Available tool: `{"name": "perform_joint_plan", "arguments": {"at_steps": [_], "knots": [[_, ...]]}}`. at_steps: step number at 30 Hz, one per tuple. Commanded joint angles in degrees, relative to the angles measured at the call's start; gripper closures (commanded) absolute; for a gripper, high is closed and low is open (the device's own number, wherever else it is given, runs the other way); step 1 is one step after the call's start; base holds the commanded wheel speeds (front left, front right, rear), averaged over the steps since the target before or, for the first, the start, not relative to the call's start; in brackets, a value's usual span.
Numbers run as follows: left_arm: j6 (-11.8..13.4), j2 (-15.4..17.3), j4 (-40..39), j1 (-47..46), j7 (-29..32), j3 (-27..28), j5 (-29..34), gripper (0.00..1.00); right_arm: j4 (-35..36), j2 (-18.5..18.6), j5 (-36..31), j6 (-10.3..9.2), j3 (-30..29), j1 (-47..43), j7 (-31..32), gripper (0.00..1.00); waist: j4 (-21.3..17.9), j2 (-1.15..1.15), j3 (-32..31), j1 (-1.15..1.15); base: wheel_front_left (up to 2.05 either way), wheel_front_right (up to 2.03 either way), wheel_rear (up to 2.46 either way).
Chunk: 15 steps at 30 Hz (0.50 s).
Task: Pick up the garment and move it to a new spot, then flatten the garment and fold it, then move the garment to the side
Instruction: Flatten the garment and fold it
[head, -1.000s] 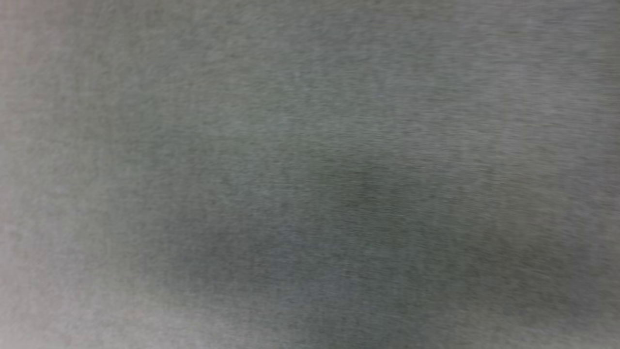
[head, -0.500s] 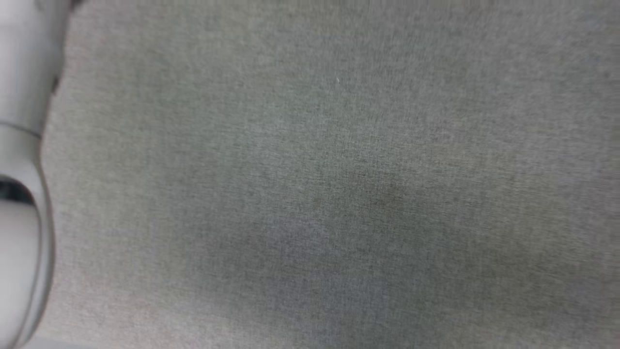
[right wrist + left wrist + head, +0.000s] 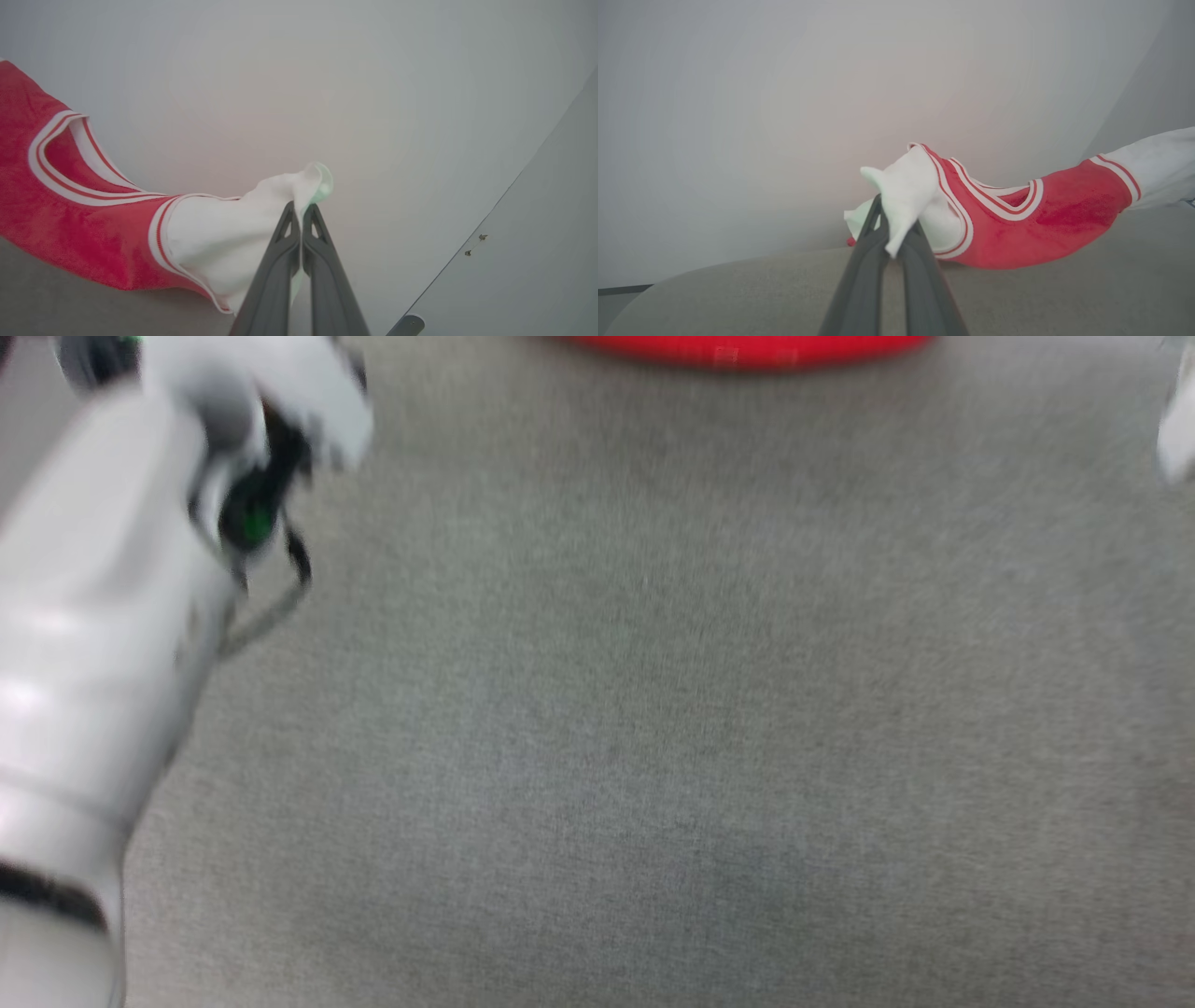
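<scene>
Stretching between the two grippers, the red jersey-style garment [image 3: 1031, 224] with white short sleeves and red-and-white striped trim sags in a shallow curve at the far side of the grey woven surface [image 3: 1064, 298]. Its lower edge appears to rest on that surface, and its striped neckline gapes open toward the pale wall [image 3: 784, 93] behind. The left wrist view shows the left gripper [image 3: 896, 219] with its two long dark fingers pressed together on the bunched white cloth of one sleeve, which folds over the fingertips. From there the red body runs off to the right and ends in the other white sleeve at the frame's edge. The right wrist view shows that far end: the right gripper [image 3: 301, 205], its jaws closed to a thin slit, pinches the tip of the second sleeve, with the striped cuff and red body trailing off to the left. The blurred head view shows the layout from above. The garment is a red band at the far edge, near the middle, with bare grey surface nearer. The pale left forearm [image 3: 103, 616] rises from the near left corner and reaches toward the far side, with dark fittings and a green light at its wrist.
</scene>
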<state>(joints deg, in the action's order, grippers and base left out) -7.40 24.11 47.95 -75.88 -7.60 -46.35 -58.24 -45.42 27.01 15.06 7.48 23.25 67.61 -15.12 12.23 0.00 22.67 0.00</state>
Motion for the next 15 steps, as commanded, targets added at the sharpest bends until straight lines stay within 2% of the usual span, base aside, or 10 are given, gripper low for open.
{"name": "perform_joint_plan", "arguments": {"at_steps": [1,4,7,15], "knots": [[-0.1,1.2,-1.5,3.2,-0.4,-0.3,-0.7,1.00,1.8,1.3,1.7,0.01,0.6,-3.7,0.0,1.00,-1.2,0.00,-7.4,0.00,0.00,0.00,0.00],[-0.1,4.0,-6.6,10.7,-0.1,-1.1,-1.6,1.00,6.9,4.8,5.0,0.01,1.8,-11.7,0.0,1.00,-1.4,0.00,-9.9,0.00,0.00,0.00,0.00],[1.8,7.0,-13.1,18.6,0.1,-1.8,-2.8,1.00,11.5,7.9,7.3,0.01,1.1,-19.6,0.2,1.00,-1.4,0.00,-11.6,0.00,0.00,0.00,0.00],[11.8,15.6,-31.8,38.4,-1.0,-2.3,-5.8,1.00,23.1,11.8,8.5,0.00,-4.6,-38.8,2.7,1.00,-1.4,0.00,-13.7,0.00,0.00,0.00,0.00]]}}
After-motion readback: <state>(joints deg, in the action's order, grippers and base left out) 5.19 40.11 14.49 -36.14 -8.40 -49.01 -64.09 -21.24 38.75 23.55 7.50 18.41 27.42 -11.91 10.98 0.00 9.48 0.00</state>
